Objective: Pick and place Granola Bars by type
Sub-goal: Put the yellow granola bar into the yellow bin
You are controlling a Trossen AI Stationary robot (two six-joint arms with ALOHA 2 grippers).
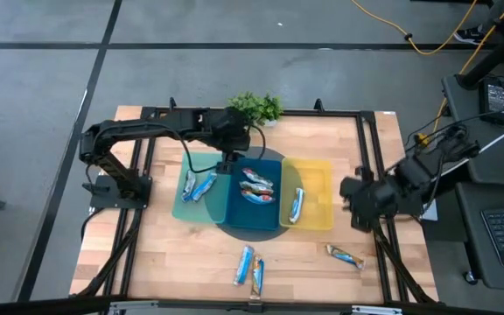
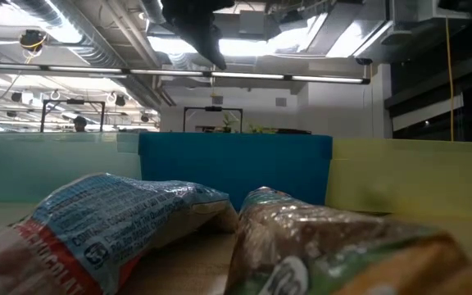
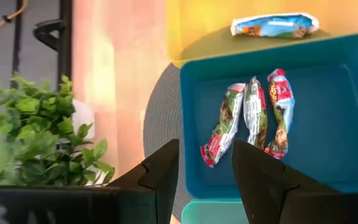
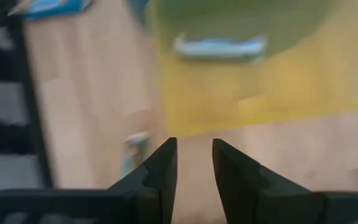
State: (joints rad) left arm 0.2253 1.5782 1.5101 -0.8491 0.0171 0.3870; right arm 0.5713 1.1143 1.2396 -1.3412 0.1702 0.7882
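Observation:
Three trays stand side by side mid-table: a teal tray [image 1: 182, 206] with two blue bars [image 1: 198, 185], a blue tray [image 1: 234, 210] with three red-and-green bars [image 1: 257, 186], and a yellow tray [image 1: 318, 179] with one blue bar [image 1: 296, 204]. Three more bars lie on the wood near the front edge: two together [image 1: 250, 267] and one to the right [image 1: 346, 255]. My left gripper [image 3: 205, 163] hangs open and empty over the blue tray's far edge [image 1: 226, 164]. My right gripper [image 4: 194, 163] is only slightly open and empty, right of the yellow tray [image 1: 348, 194].
A small green potted plant [image 1: 256, 107] stands at the far edge behind the trays, close to my left gripper. A dark round mat [image 1: 254, 232] lies under the trays. Black frame rails [image 1: 370, 157] run along the table's sides. In the low view two bars [image 2: 113, 221] lie close to the camera.

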